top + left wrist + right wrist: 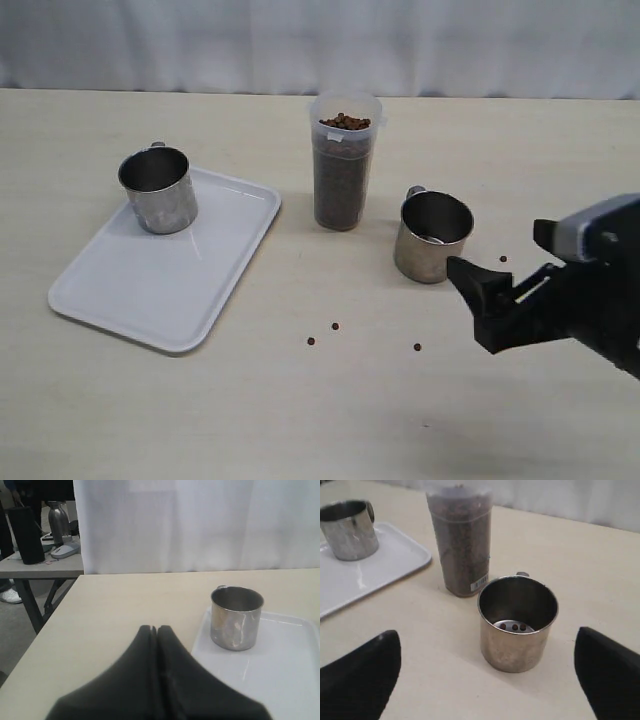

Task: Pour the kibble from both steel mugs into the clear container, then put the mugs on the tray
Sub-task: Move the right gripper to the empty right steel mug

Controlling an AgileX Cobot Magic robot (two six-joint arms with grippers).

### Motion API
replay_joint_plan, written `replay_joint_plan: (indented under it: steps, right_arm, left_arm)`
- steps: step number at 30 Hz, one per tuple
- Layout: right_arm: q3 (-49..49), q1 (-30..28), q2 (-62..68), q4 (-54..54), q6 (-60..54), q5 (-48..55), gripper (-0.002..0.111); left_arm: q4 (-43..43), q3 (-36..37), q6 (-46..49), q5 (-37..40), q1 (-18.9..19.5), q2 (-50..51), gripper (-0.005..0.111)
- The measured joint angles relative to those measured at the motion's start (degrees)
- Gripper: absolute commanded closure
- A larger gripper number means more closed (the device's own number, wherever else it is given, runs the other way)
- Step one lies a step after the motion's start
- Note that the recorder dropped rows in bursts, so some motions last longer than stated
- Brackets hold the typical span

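One steel mug [158, 190] stands upright on the white tray [150, 290]. The clear container [344, 165] is filled nearly to its rim with kibble [344, 122]. The second steel mug [433, 237] stands on the table right of the container, and in the right wrist view this mug [516, 625] holds a few pellets [515, 627]. My right gripper [468, 295] is open just short of it, with its fingers [365, 675] spread wide on either side and not touching. My left gripper [156, 629] is shut and empty, short of the tray [280, 670] and its mug [236, 617]. It is outside the exterior view.
Loose pellets [335, 326] lie on the table in front of the container; another pellet [503, 259] lies right of the second mug. A white curtain hangs behind the table. Another table with a steel flask [59, 520] stands beyond the left edge.
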Motion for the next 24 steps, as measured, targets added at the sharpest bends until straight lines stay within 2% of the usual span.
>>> replay_joint_plan:
  steps: [6,12,18,24]
  right_arm:
    - [-8.3,0.0,13.3,0.1,-5.5,-0.5,0.000]
    - [-15.3,0.3,23.5,7.4,-8.9,-3.1,0.000]
    - [-19.8,0.4,33.3,9.9,-10.9,-3.5,0.000]
    - [-22.8,0.4,39.1,19.2,-15.3,-4.1,0.000]
  left_arm:
    - [0.0,0.0,0.0,0.0,0.0,0.0,0.107]
    - [0.0,0.0,0.0,0.0,0.0,0.0,0.107]
    - [0.0,0.0,0.0,0.0,0.0,0.0,0.107]
    - [0.0,0.0,0.0,0.0,0.0,0.0,0.107]
